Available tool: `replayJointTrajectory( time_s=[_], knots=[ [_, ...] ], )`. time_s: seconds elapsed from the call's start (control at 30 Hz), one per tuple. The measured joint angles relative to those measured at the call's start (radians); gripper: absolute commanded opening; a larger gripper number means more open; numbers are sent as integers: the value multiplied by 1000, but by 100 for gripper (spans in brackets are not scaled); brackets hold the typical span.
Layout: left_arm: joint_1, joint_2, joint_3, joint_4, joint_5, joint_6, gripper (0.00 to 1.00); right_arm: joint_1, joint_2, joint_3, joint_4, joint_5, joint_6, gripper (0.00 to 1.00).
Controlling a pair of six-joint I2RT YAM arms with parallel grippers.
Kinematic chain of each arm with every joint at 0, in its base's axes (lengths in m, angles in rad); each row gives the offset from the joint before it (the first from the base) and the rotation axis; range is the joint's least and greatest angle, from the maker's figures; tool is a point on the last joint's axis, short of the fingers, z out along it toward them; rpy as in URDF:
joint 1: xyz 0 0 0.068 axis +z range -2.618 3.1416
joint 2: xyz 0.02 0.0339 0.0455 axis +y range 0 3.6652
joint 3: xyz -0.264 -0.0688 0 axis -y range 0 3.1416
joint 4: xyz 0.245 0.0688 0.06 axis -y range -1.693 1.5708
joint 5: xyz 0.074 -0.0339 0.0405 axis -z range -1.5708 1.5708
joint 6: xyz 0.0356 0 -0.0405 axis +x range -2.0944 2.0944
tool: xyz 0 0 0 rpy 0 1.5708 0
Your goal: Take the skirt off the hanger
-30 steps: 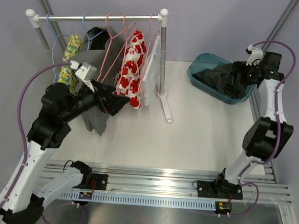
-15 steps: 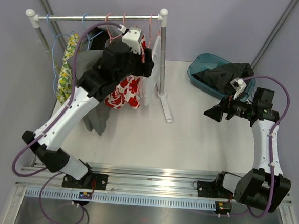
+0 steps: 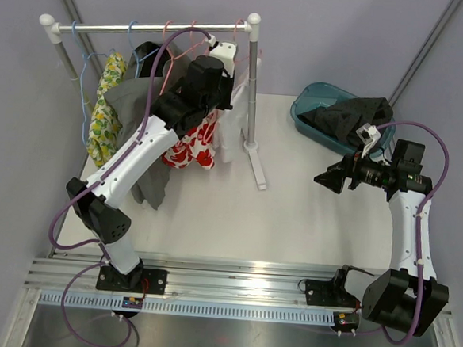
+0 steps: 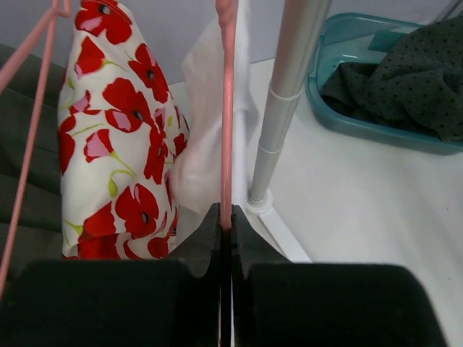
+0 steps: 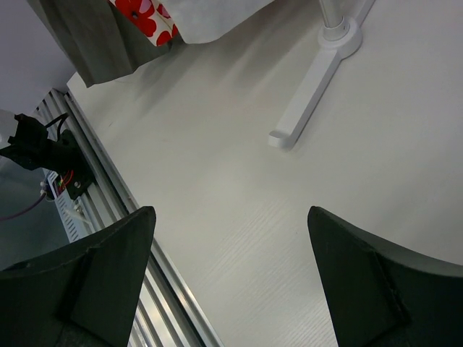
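A white skirt (image 3: pixel 234 120) hangs from a pink hanger (image 4: pixel 226 108) at the right end of the rack rail (image 3: pixel 146 29), just left of the rack's post (image 3: pixel 253 88). My left gripper (image 3: pixel 231 65) reaches up there and, in the left wrist view, the left gripper (image 4: pixel 226 213) is shut on the hanger's thin pink wire, with the white skirt (image 4: pixel 206 137) behind it. A red-poppy garment (image 4: pixel 116 144) hangs just to its left. My right gripper (image 3: pixel 323 180) hovers open over the bare table right of the rack; the right gripper (image 5: pixel 230 211) has nothing between its fingers.
More clothes hang along the rail: a grey garment (image 3: pixel 136 111), a yellow floral one (image 3: pixel 105 109), and empty pink and blue hangers. A teal basin (image 3: pixel 310 99) holding dark dotted cloth (image 3: pixel 350 118) stands at the back right. The rack's foot (image 3: pixel 257 171) runs toward the table's middle.
My left arm swung across from the grey garment to the rail's right end and closed on the pink hanger. My right arm pulled away from the basin and turned left.
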Motion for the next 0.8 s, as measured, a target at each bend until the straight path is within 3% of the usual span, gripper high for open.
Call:
replayJointTrajectory(
  time_s=[0.5,0.8],
  knots=[
    [5,-126,3,22,-12,23,0,0,0,0,-6,0,-26,93],
    [5,-319,-148,42,12,-7,0,0,3,2,-84,-40,-132,93]
  ],
)
